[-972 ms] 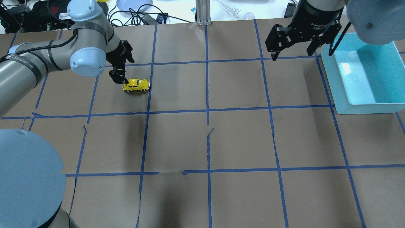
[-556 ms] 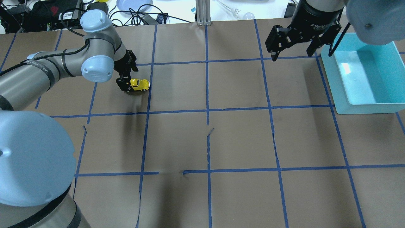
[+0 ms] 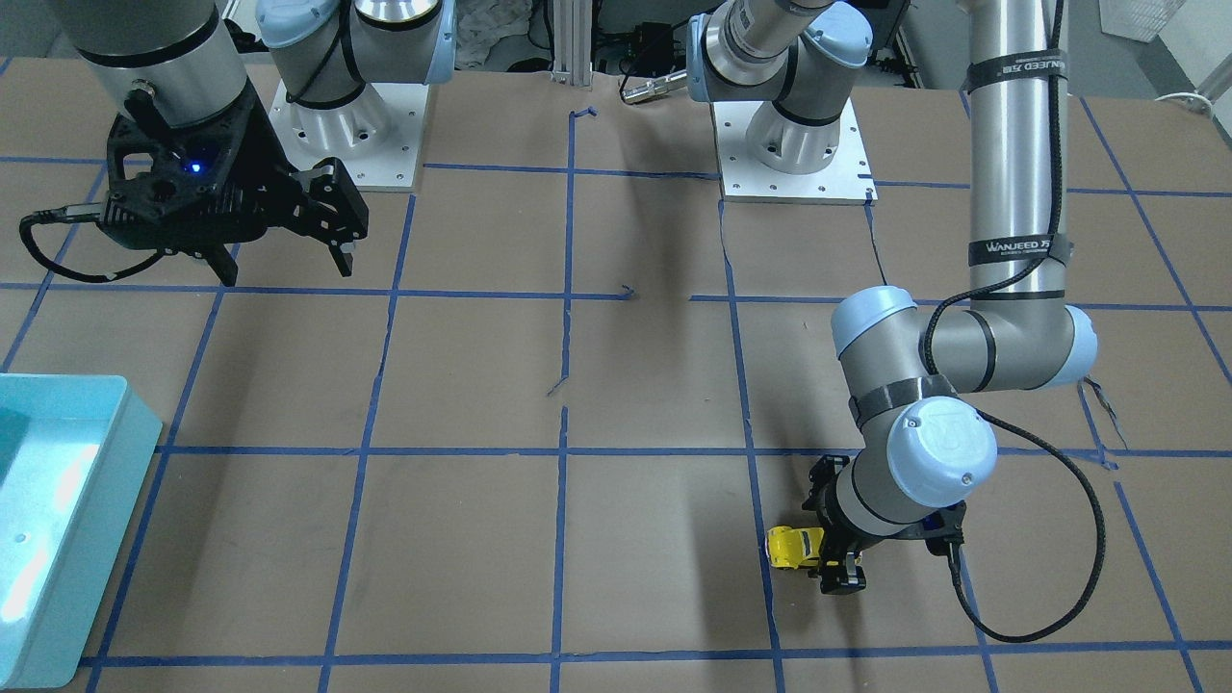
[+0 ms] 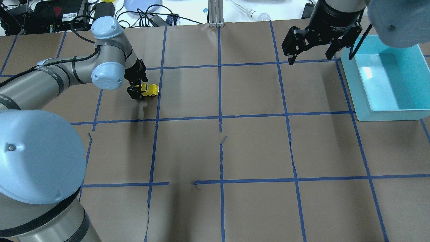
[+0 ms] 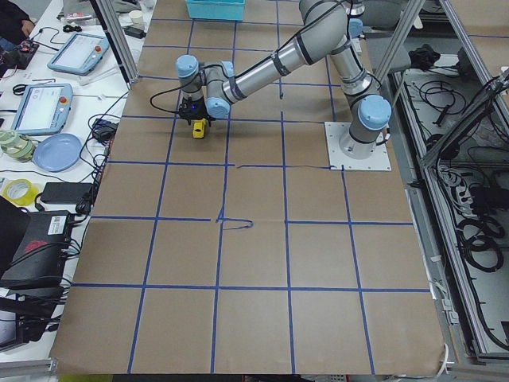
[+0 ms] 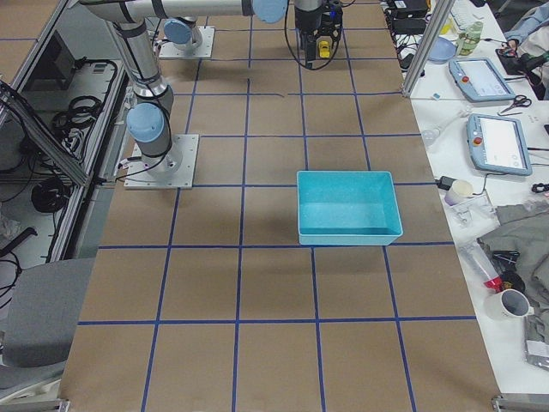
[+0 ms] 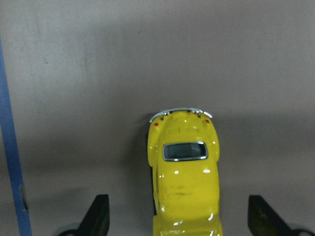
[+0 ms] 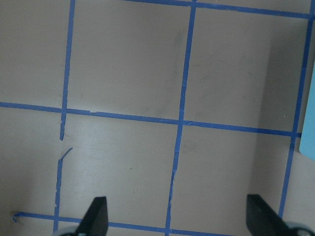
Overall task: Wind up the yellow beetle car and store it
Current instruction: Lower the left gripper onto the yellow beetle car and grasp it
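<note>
The yellow beetle car (image 4: pixel 151 89) stands on its wheels on the brown paper at the far left of the table. It also shows in the front view (image 3: pixel 787 546) and the left wrist view (image 7: pixel 184 179). My left gripper (image 4: pixel 136 91) is down at the table, open, and straddles one end of the car. In the wrist view its fingertips (image 7: pixel 98 217) stand well clear of the car's sides. My right gripper (image 4: pixel 309 57) is open and empty, raised beside the teal bin (image 4: pixel 350 85).
The teal bin (image 3: pixel 67 577) is empty at the far right edge. Blue tape lines grid the paper, with small tears near the middle (image 4: pixel 222 138). Cables and clutter lie beyond the table's far edge (image 4: pixel 144 13).
My left arm has come straight down, so its open gripper now straddles the car's end instead of hanging above it. The car and the right arm have not moved.
</note>
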`<act>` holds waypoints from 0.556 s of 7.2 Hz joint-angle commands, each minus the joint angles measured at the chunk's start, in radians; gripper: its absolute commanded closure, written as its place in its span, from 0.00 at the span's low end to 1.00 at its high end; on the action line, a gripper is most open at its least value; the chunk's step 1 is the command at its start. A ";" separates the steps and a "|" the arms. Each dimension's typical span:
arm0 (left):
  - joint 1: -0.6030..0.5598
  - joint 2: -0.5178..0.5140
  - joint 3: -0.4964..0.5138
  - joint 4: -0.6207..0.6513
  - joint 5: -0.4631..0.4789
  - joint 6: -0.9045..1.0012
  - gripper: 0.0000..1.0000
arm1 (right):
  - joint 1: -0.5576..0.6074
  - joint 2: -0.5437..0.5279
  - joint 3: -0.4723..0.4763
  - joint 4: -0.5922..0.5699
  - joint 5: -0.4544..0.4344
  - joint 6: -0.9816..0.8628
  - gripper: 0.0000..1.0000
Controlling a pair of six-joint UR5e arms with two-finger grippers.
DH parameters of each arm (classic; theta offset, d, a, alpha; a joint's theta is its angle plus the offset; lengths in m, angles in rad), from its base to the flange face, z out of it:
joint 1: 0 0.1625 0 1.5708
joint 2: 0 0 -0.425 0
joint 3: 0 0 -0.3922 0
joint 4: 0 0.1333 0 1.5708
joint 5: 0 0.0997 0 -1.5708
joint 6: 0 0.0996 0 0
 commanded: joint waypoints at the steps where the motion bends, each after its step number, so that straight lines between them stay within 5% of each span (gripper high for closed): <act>1: 0.000 -0.004 0.001 0.000 -0.001 -0.028 0.97 | 0.000 0.000 0.000 0.000 0.000 0.000 0.00; 4: -0.001 0.010 0.036 0.048 -0.015 -0.036 1.00 | 0.000 0.000 0.000 0.000 0.000 0.000 0.00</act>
